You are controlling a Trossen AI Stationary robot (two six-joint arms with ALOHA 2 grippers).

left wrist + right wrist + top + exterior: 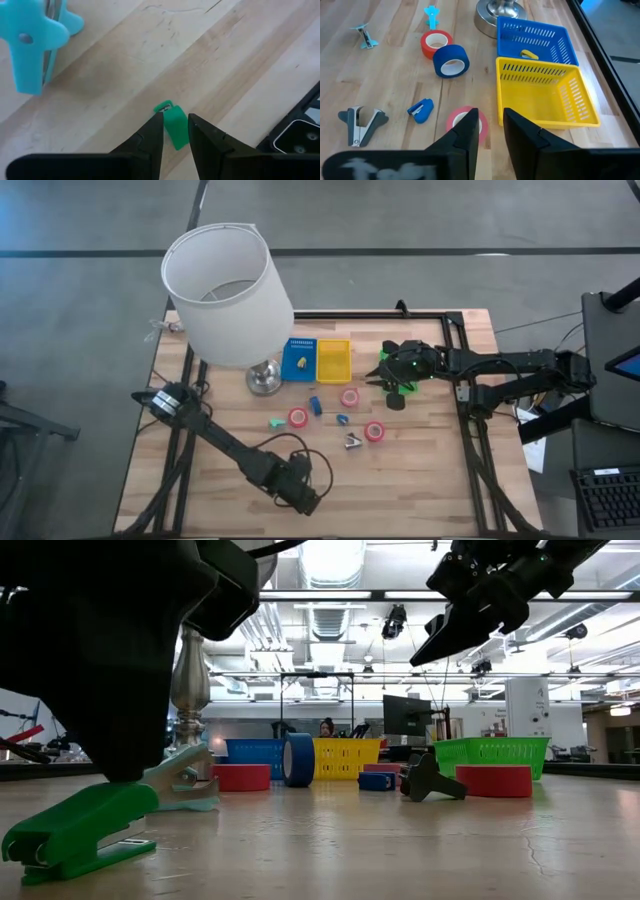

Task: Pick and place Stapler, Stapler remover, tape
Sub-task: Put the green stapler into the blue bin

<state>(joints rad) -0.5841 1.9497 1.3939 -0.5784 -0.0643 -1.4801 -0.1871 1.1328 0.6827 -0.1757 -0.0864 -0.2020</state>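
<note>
- Green plastic stapler, blocky and half hidden, sits clamped between the left gripper fingers.
- Right gripper fingers stand parted, empty, above a red tape roll partly covered by them.

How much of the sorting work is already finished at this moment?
Done: a yellow piece lies in the blue tray. In hand: the left gripper is at the green stapler, which lies on the table; the right gripper holds nothing. Left: four tape rolls and the stapler remover, on the table.

Small green stapler between left pincer tips, grey stapler remover flat, three red tape rolls apart
</note>
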